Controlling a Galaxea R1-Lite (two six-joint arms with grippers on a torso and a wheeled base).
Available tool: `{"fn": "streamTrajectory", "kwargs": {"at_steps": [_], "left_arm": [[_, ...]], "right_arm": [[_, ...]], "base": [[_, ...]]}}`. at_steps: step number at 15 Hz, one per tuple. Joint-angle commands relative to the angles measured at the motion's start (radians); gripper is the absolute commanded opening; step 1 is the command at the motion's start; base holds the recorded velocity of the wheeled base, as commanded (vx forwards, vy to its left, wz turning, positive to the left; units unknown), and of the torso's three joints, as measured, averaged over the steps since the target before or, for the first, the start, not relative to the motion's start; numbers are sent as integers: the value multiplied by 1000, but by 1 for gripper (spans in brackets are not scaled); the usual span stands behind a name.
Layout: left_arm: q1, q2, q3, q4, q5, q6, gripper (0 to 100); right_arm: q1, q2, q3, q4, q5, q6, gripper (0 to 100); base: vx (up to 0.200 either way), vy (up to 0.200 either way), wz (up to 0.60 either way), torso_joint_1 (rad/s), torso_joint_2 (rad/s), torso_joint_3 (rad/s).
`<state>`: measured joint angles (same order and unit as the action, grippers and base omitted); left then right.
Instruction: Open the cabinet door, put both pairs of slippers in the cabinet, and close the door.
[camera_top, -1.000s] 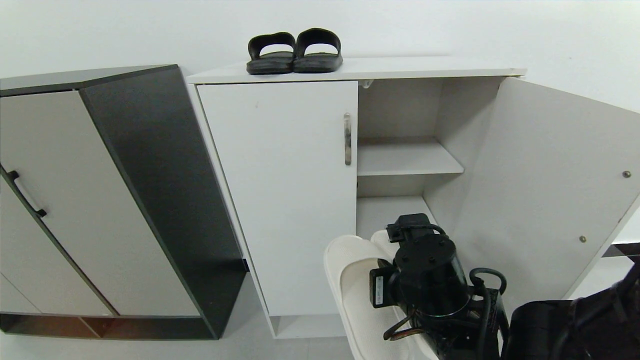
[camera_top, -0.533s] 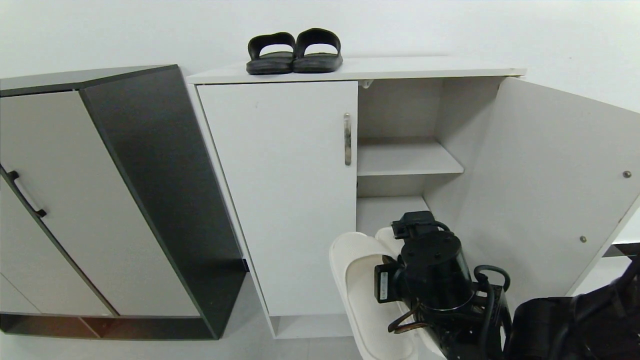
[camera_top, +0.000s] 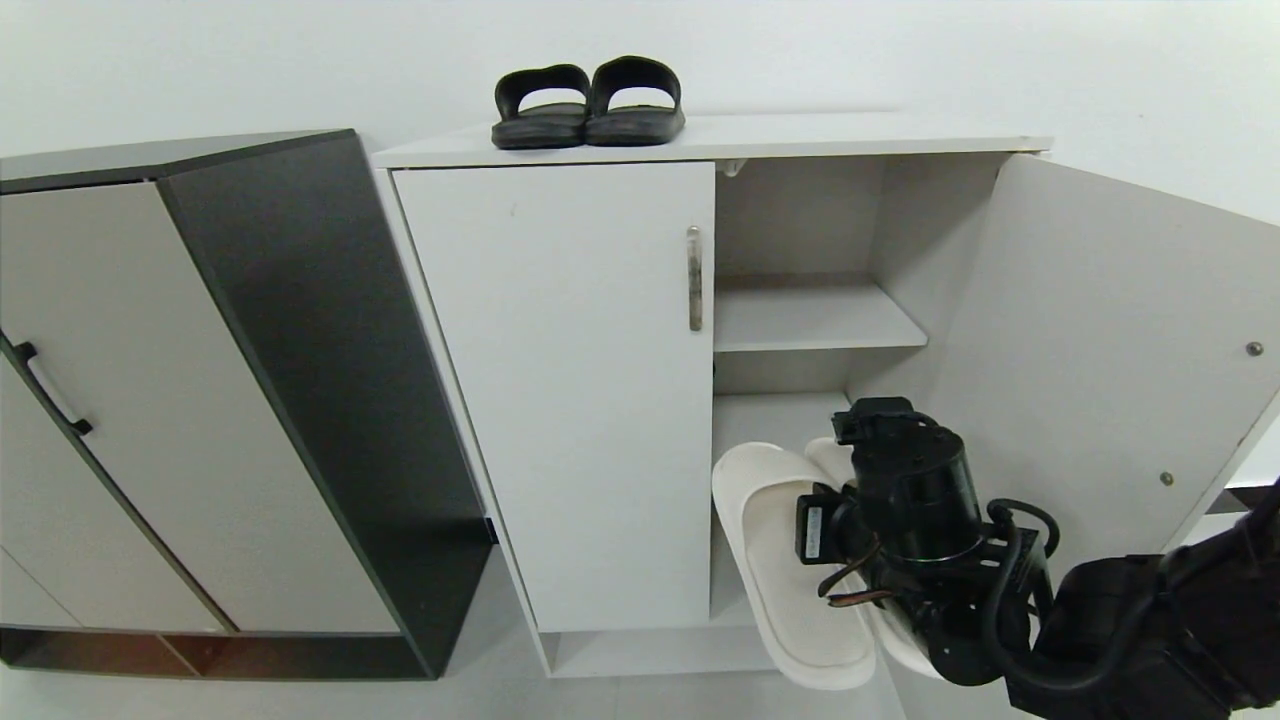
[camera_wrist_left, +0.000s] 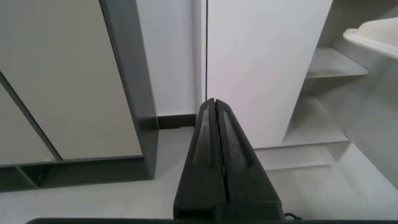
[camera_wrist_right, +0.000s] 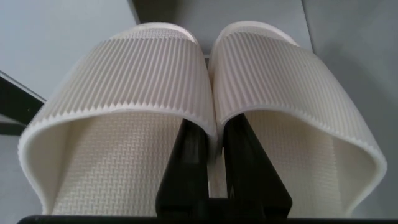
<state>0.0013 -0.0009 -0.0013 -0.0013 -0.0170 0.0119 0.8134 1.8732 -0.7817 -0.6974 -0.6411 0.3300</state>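
My right gripper (camera_wrist_right: 213, 140) is shut on the inner strap edges of a pair of white slippers (camera_wrist_right: 134, 81), holding them side by side. In the head view the white slippers (camera_top: 785, 545) hang toe-up in front of the lower shelf (camera_top: 775, 415) of the white cabinet (camera_top: 560, 420), at its open right half. The right door (camera_top: 1100, 370) stands swung wide open; the left door is closed, with a metal handle (camera_top: 694, 278). A pair of black slippers (camera_top: 588, 103) rests on the cabinet top. My left gripper (camera_wrist_left: 214, 107) is shut and holds nothing, low near the floor facing the cabinet's left side.
A dark cabinet (camera_top: 300, 380) with pale doors stands to the left of the white cabinet, with a gap between them. An upper shelf (camera_top: 815, 315) inside the open half is bare. Grey floor runs along the front of both cabinets. The open door limits room on the right.
My right arm has carried the white slippers to the right and farther forward, from partly in front of the closed left door to wholly in front of the open compartment. The black slippers have not moved.
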Motion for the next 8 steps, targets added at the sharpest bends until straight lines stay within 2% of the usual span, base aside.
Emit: {"fn": "streamTrajectory", "kwargs": {"at_steps": [1, 6, 8], "left_arm": [[0, 2, 1, 0, 0, 3, 0], [0, 2, 0, 0, -1, 3, 0], [0, 2, 0, 0, -1, 3, 0]], "right_arm": [[3, -19, 1, -1, 0, 0, 0], [90, -45, -5, -2, -34, -2, 0], [118, -49, -1, -2, -42, -2, 0]], "base": [[0, -200, 0, 2, 2, 7], [0, -200, 0, 4, 2, 2], [0, 0, 0, 0, 0, 0]]}}
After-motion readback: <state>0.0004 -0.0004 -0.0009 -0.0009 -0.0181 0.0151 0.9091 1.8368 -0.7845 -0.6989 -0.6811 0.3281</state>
